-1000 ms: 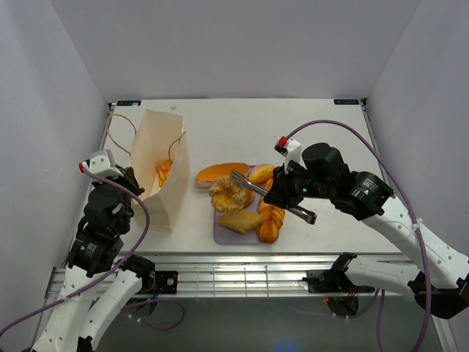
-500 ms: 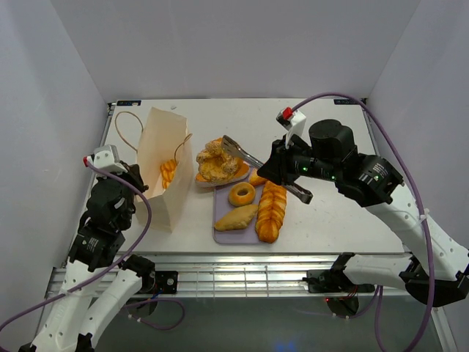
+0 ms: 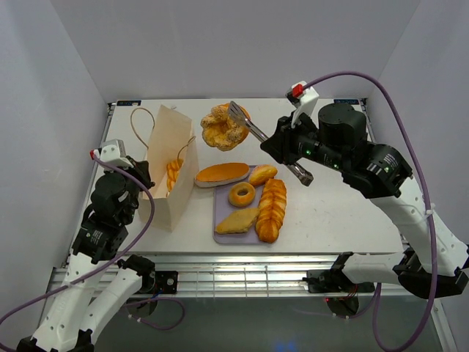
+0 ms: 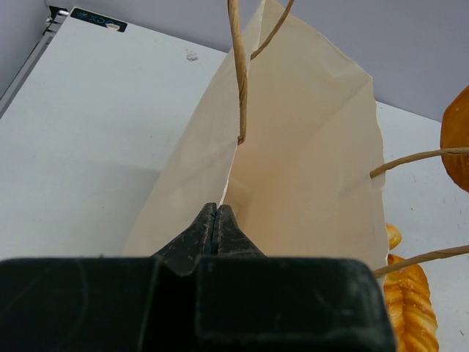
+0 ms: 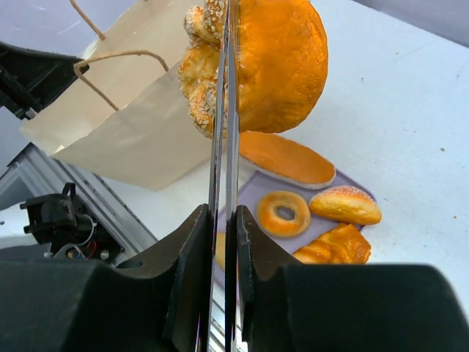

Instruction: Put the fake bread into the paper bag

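seeded bun (image 3: 220, 130) looks bumpy and grainy, braided loaf (image 3: 271, 209) is smooth glossy plastic, paper bag (image 3: 160, 147) is matt kraft paper with twisted cord handles (image 4: 236, 73), tongs (image 3: 253, 130) are shiny metal, tray (image 3: 227, 237) is smooth matt plastic

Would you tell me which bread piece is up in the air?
The seeded round bun, gripped by the tongs; the others lie at the lavender tray or inside the paper bag.

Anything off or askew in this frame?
The long flat loaf lies partly off the lavender tray, overhanging its left edge onto the table. Nothing looks spilled or damaged; the paper bag stands upright.
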Motion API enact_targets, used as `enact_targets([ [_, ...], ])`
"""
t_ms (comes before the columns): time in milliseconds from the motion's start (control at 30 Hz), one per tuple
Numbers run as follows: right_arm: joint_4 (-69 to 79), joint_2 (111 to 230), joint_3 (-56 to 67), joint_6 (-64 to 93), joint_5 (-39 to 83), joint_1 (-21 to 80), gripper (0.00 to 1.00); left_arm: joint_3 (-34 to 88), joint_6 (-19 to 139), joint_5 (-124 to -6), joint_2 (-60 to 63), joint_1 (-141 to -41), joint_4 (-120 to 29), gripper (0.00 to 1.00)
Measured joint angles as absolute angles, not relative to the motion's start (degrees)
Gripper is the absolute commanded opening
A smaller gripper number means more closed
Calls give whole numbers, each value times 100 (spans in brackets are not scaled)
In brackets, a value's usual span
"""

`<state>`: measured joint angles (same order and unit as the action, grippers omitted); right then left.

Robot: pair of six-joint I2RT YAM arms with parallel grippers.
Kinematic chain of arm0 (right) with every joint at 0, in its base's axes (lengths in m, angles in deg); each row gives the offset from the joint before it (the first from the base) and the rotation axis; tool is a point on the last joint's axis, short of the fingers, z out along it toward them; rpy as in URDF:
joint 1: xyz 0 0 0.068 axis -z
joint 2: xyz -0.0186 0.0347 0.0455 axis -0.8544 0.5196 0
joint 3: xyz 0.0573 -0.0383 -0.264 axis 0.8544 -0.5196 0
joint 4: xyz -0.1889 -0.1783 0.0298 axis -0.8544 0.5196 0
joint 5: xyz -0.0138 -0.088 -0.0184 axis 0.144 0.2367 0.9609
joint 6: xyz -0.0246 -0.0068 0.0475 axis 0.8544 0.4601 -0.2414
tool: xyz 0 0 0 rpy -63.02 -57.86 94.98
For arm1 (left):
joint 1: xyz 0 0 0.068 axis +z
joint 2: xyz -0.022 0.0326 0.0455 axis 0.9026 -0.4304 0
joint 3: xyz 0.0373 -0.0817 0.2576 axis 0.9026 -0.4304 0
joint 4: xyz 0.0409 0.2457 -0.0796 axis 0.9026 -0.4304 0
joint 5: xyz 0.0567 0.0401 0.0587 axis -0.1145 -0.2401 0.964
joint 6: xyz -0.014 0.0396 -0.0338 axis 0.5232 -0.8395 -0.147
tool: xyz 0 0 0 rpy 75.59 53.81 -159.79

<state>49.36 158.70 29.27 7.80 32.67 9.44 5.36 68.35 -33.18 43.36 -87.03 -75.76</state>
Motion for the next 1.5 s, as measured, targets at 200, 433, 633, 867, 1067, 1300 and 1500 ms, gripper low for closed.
enact_targets([
  [200,4938,16135,3279,981,3516,944,14,553,6868,-3608,4264,-8703,-7517,0],
  [433,4901,16718,3878,1246,3492,944,14,553,6863,-3866,4255,-8703,-7434,0],
  [633,4673,17053,4241,1340,3105,944,14,553,6846,-3949,4255,-8703,-7428,0],
  [867,4284,17267,4260,1368,2415,944,14,553,6820,-3958,4255,-8703,-7426,0],
  [1067,3974,17322,4031,1366,2021,944,15,553,6800,-3954,4255,-8703,-7428,0],
  [1300,3753,17343,3637,1346,1800,944,15,553,6800,-3903,4255,-8703,-7426,0],
  [1500,3635,17374,3390,1298,1715,944,20,553,6802,-3822,4258,-8703,-7428,0],
])
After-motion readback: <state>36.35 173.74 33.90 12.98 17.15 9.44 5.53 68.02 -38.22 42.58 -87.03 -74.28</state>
